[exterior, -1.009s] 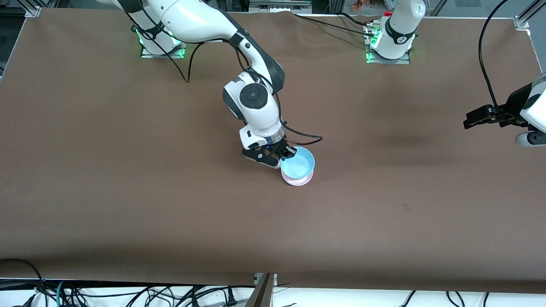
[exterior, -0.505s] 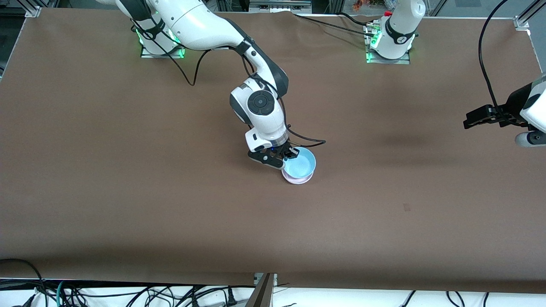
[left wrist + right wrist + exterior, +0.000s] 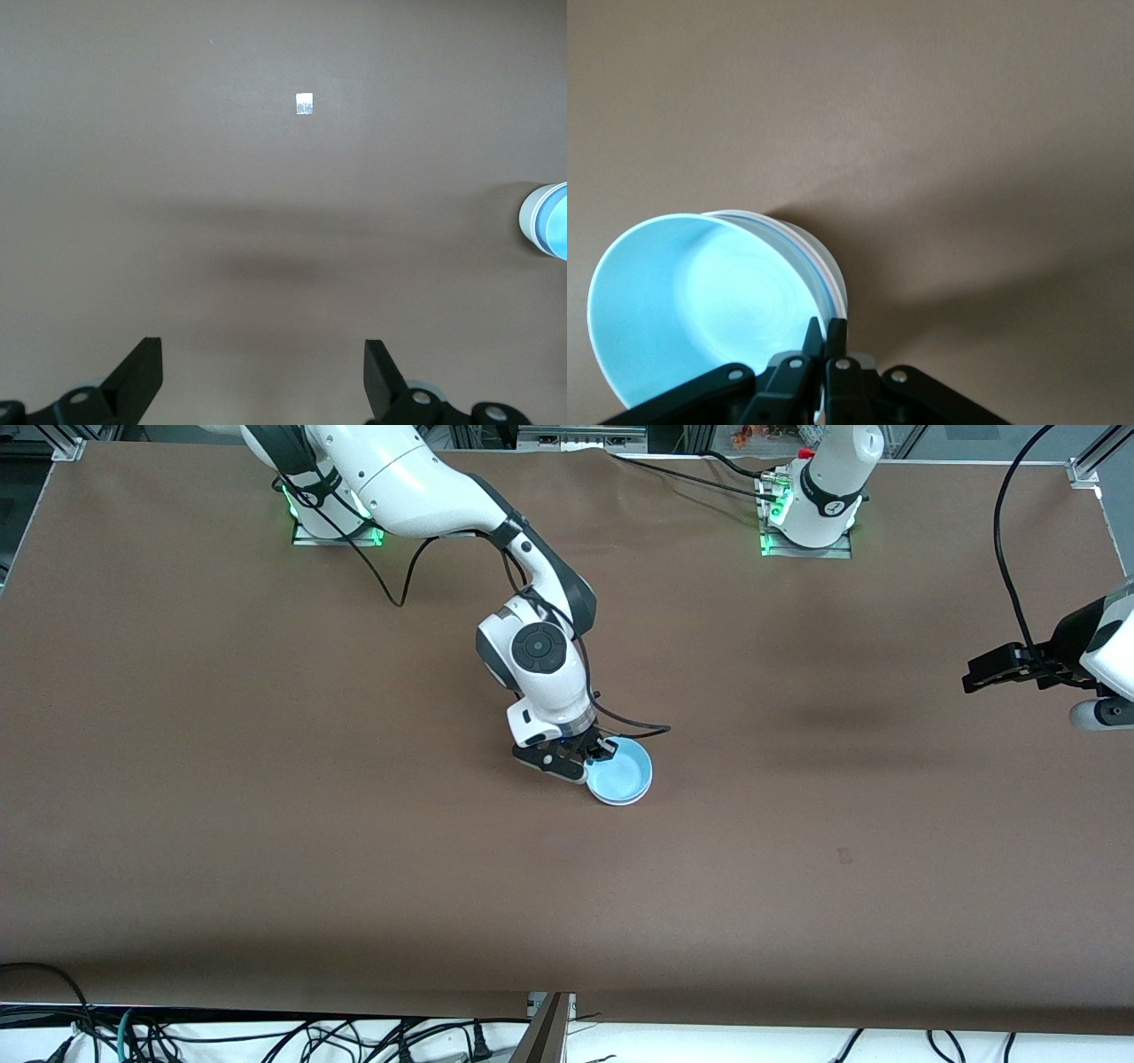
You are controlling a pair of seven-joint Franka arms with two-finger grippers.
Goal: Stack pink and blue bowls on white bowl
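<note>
Lowering: the right end effector has sunk, clenched on the blue bowl's rim, at mid-bench.
Change: pink bowl now a sliver; white bowl beneath.
Meaning: stack seated, release pending.
Left end effector: waiting, spread wide.

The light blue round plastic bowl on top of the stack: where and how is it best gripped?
By its thin rim, from above, one finger inside the wall and one outside. The light blue round plastic bowl sits upright and nested, so only its rim is exposed; the right gripper pinches the rim edge toward the robots' bases this way.
</note>
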